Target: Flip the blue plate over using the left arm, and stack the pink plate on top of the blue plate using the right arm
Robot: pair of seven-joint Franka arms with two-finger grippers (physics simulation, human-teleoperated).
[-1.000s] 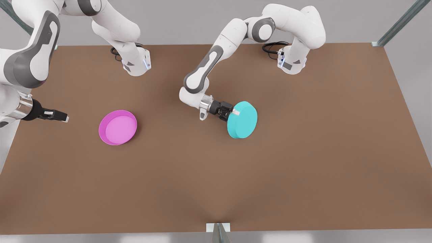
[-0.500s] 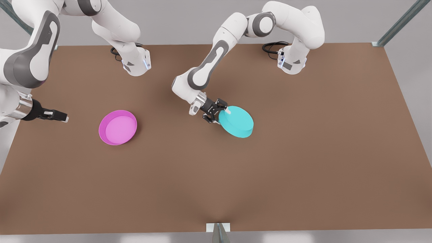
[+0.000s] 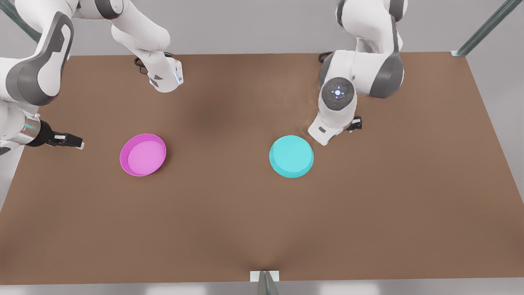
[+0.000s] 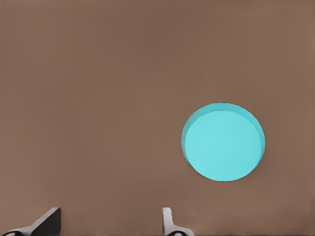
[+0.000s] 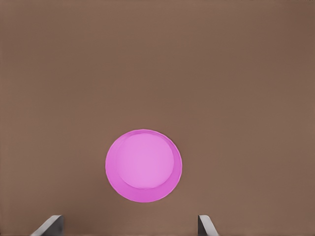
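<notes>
**A:** Where do the two plates lie?

**B:** Both flat on the brown worktop (image 3: 254, 221), well apart. The round shallow turquoise-cyan plastic plate (image 3: 291, 156) sits toward the front view's right with its flat base up, so I judge the flip done. The round shallow magenta-pink plastic plate (image 3: 143, 155) sits toward the front view's left, hollow side up.

**A:** And the grippers?

**B:** The left gripper (image 3: 355, 124) hangs near the cyan plate, just off its rim on the front view's right. Its own wrist view shows its two fingertips (image 4: 170, 223) spread apart with nothing between them, and the cyan plate (image 4: 223, 141) lying off to one side, not between them. The right gripper (image 3: 69, 141) is at the front view's far left, pointing along the worktop toward the pink plate. Its fingertips (image 5: 205, 225) also stand apart and empty.

**A:** So what does the next move turn on?

**B:** The pink plate (image 5: 143, 165) lies straight ahead of the right gripper, roughly centred between its fingers, and nearer that arm than the other. I'd expect it to close on the near rim, then carry the plate across toward the front view's right.
</notes>
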